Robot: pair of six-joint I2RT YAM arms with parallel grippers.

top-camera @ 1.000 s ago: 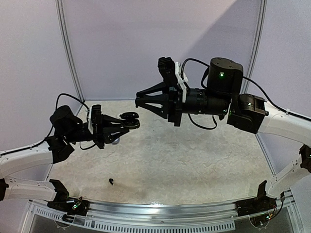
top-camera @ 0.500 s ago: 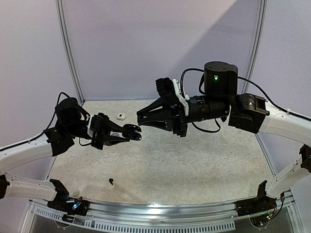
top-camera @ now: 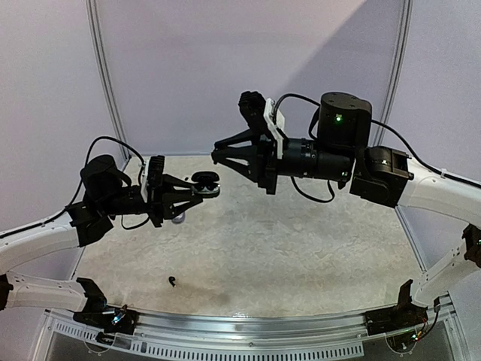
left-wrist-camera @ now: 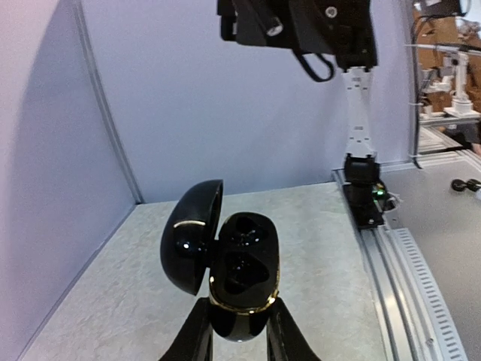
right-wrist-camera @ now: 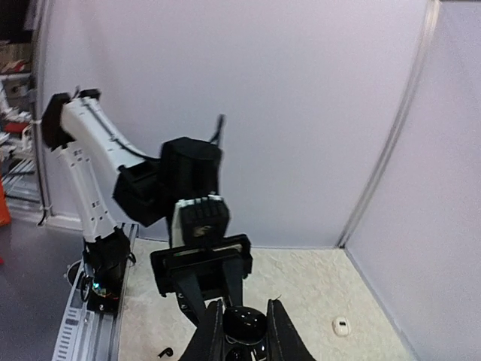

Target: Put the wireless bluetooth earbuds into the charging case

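Observation:
The glossy black charging case has its lid hinged open to the left and shows two dark cavities; I cannot tell whether anything lies in them. My left gripper is shut on the case's lower body and holds it in the air above the table. My right gripper hovers just above and right of the case, apart from it, jaws partly open with a small black earbud held between them. In the right wrist view the case shows beyond its fingers. A black earbud lies on the table near the front, also in the right wrist view.
A small white earbud-sized piece lies on the table by the right wall in the right wrist view. A small pale thing lies below the left gripper. Purple walls close the table on three sides; a metal rail runs along the front.
Half a second ago the right gripper had dipped close to the case, which was held lower. Now the case has risen again and the right gripper has lifted above it.

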